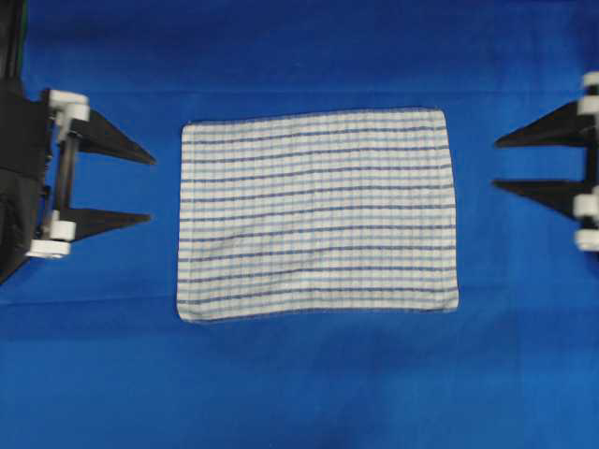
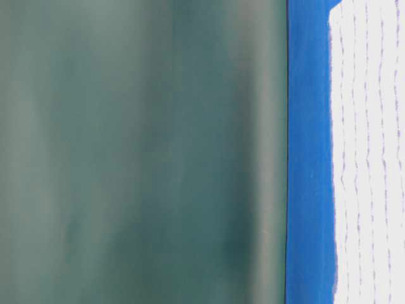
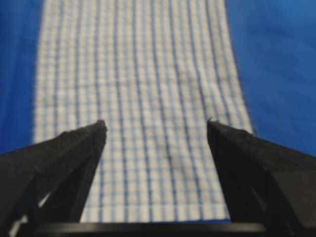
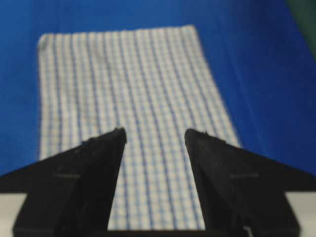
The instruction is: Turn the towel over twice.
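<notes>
The towel (image 1: 318,215) lies spread flat in the middle of the blue table cover, white with thin dark-blue and light-blue stripes. It also shows in the table-level view (image 2: 370,152) and in both wrist views (image 3: 143,98) (image 4: 133,94). My left gripper (image 1: 153,190) hovers just off the towel's left edge, open, nothing between its fingers (image 3: 79,148). My right gripper (image 1: 494,165) is off the towel's right edge, a little farther away, also open and holding nothing. Both point inward at the towel.
The blue table cover (image 1: 299,383) runs well beyond the towel on every side. A dark green backdrop (image 2: 139,152) stands behind the table's far edge.
</notes>
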